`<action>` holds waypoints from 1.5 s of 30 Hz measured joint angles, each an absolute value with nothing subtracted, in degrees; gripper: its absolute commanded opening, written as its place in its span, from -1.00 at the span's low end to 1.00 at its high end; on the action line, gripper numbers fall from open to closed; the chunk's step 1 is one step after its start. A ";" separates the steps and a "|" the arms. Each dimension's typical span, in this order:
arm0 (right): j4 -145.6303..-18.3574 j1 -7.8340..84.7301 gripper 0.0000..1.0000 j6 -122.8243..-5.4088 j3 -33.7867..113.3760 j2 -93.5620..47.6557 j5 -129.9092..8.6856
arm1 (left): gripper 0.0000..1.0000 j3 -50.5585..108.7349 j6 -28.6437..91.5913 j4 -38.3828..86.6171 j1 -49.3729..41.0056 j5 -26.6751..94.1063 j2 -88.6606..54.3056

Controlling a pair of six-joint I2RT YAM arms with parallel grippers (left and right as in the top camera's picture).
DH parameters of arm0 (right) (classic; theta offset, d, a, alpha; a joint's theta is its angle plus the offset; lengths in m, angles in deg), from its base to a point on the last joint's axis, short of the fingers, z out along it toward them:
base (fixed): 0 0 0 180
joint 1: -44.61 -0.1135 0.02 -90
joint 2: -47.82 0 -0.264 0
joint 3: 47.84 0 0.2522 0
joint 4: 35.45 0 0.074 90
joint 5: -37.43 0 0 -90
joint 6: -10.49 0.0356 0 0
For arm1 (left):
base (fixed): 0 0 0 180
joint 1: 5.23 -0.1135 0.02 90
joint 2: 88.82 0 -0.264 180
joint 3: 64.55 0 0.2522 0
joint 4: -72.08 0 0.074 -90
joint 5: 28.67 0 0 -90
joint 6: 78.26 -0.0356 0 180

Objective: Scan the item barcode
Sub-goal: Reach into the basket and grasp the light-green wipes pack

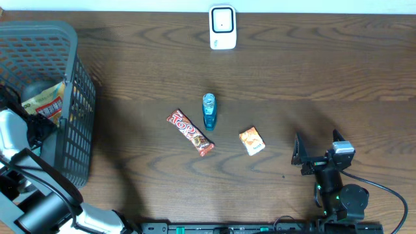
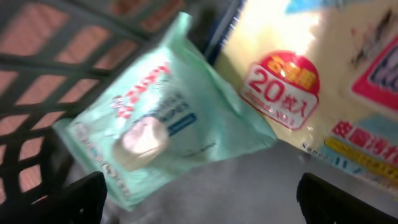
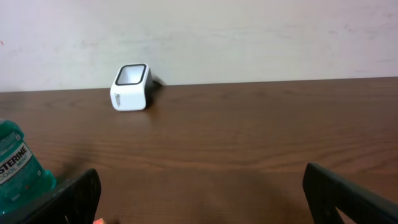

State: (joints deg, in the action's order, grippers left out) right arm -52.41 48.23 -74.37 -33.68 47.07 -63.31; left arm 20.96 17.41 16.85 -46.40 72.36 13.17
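The mint-green soft plastic pouch lies inside the grey mesh basket, left of the overhead frame. The left gripper hangs over it, jaws wide and empty. The right gripper is equally wide. The pouch is probably light, limp and slippery, so pinch an edge seam.

The left tool is hovering inside the basket, its two dark fingertips sitting wide apart at the bottom corners with nothing between them. Just above, a mint-green pouch is lying tilted and blurred. At the upper right, a cream-yellow pack is showing a red badge reading 20, its edge meeting the pouch
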 measured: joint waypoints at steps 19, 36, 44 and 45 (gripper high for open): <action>-52.41 48.23 0.98 -74.37 -33.68 47.07 -63.31 | -0.85 21.63 14.76 15.49 -46.38 77.93 20.82; -52.41 48.23 0.98 -74.39 -33.68 47.07 -63.31 | -0.85 32.28 17.58 5.79 -43.41 78.28 13.06; -52.41 48.23 0.99 -74.39 -33.68 47.07 -63.31 | 0.35 34.53 22.61 7.12 -42.12 78.06 -3.35; -52.41 48.23 0.99 -74.37 -33.68 47.07 -63.31 | 0.63 34.68 22.83 6.53 -42.20 78.13 -3.83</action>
